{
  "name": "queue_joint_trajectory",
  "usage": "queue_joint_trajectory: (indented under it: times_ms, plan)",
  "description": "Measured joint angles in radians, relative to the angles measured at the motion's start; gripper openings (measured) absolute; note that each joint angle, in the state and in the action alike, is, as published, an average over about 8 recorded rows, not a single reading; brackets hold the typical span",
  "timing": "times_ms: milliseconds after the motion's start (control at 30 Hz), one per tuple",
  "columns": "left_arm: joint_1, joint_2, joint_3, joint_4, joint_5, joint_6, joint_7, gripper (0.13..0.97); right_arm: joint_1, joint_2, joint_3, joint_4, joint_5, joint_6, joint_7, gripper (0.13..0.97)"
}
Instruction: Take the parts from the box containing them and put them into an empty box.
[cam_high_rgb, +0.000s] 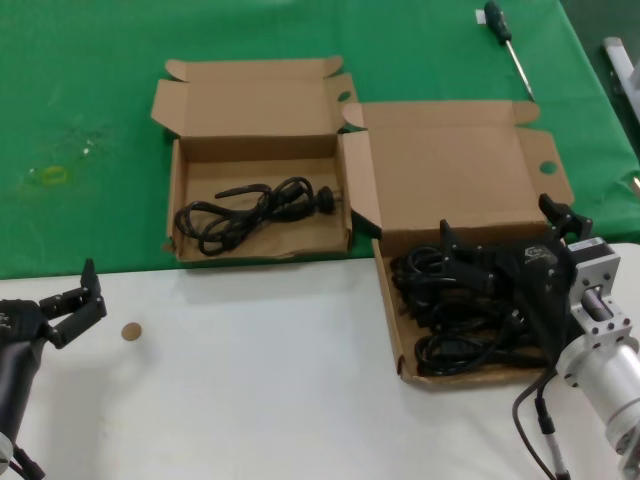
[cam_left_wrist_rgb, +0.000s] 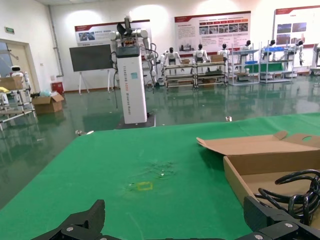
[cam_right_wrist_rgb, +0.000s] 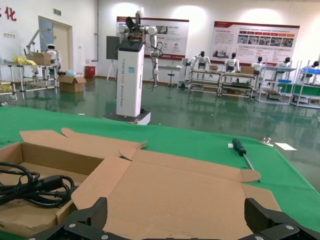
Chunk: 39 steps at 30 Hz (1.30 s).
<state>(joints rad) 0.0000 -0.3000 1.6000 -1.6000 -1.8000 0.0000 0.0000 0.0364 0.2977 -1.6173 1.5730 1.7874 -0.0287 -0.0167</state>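
Observation:
The right cardboard box (cam_high_rgb: 391, 330) holds several coiled black power cords (cam_high_rgb: 455, 345). My right gripper (cam_high_rgb: 500, 228) hovers open and empty just above these cords, near the box's back wall. In the right wrist view its fingers (cam_right_wrist_rgb: 93, 216) stand wide apart before the box's lid (cam_right_wrist_rgb: 190, 195). The left cardboard box (cam_high_rgb: 178, 195) holds one coiled cord (cam_high_rgb: 250, 210), which also shows in the right wrist view (cam_right_wrist_rgb: 35, 190) and in the left wrist view (cam_left_wrist_rgb: 300, 190). My left gripper (cam_high_rgb: 72, 300) is parked open and empty over the white table at the front left.
A black-handled screwdriver (cam_high_rgb: 505, 40) lies on the green cloth at the back right. A small brown disc (cam_high_rgb: 131, 331) lies on the white table. A yellow mark (cam_high_rgb: 50, 175) is on the cloth at the left. Both lids stand open.

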Motion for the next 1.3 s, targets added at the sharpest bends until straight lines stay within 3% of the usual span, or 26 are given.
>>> queue_joint_trajectory:
  times_ms: [1300]
  plan:
    - [0.0,0.0,0.0,0.0,0.0,0.0,0.0,0.966,0.0,0.0,0.0,0.0,0.0,0.0,0.0,0.966]
